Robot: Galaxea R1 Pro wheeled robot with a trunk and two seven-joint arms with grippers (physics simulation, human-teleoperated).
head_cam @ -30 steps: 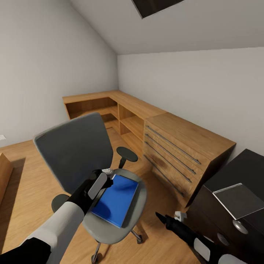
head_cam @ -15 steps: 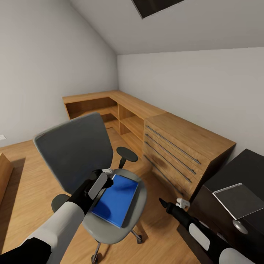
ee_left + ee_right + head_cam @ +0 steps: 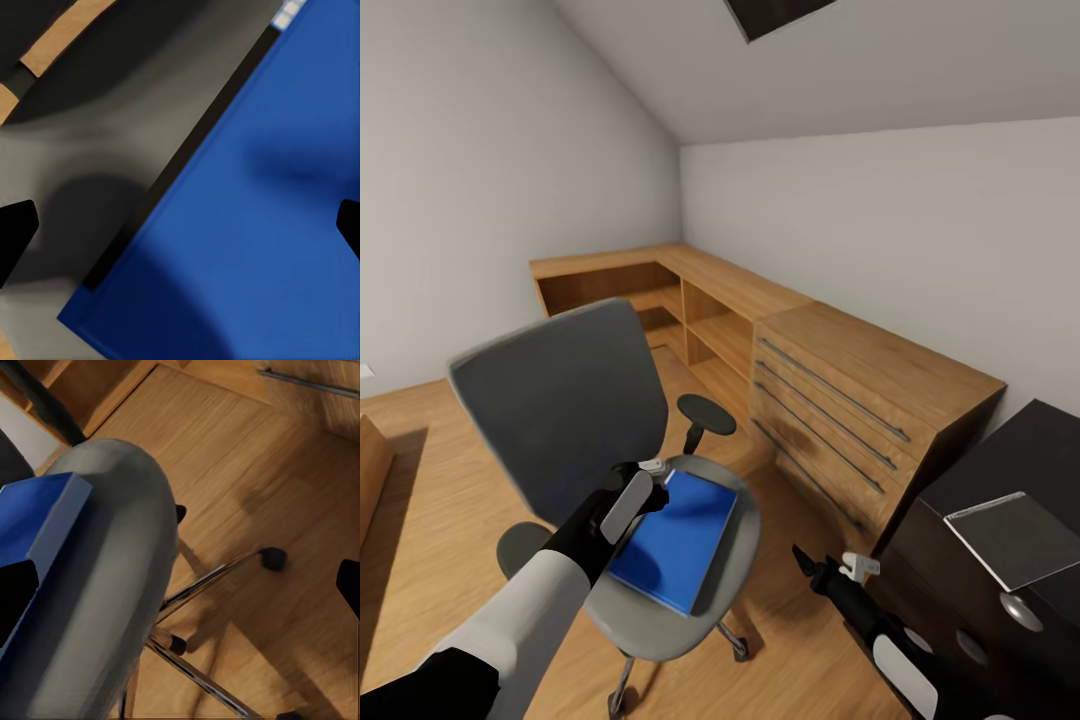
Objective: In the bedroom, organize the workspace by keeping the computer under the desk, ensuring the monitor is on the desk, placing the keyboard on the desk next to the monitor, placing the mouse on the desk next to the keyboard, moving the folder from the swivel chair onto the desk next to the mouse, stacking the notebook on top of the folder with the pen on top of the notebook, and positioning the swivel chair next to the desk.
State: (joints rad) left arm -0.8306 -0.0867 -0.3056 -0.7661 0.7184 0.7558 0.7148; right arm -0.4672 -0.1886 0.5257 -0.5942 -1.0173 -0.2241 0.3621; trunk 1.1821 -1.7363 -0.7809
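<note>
Overhead, left gripper point(image 3: 648, 478) spread wide above folder point(image 3: 675, 540); right wrist shows chair castors point(image 3: 273, 558)

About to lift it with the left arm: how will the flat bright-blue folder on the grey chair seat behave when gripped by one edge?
The flat bright-blue folder looks thick and wide, so it should stay stiff but may swing from an edge grip. Its smooth cover probably slides easily on the grey swivel chair's seat. The chair stands on castors, so pressing down with the left gripper could roll it away.
</note>
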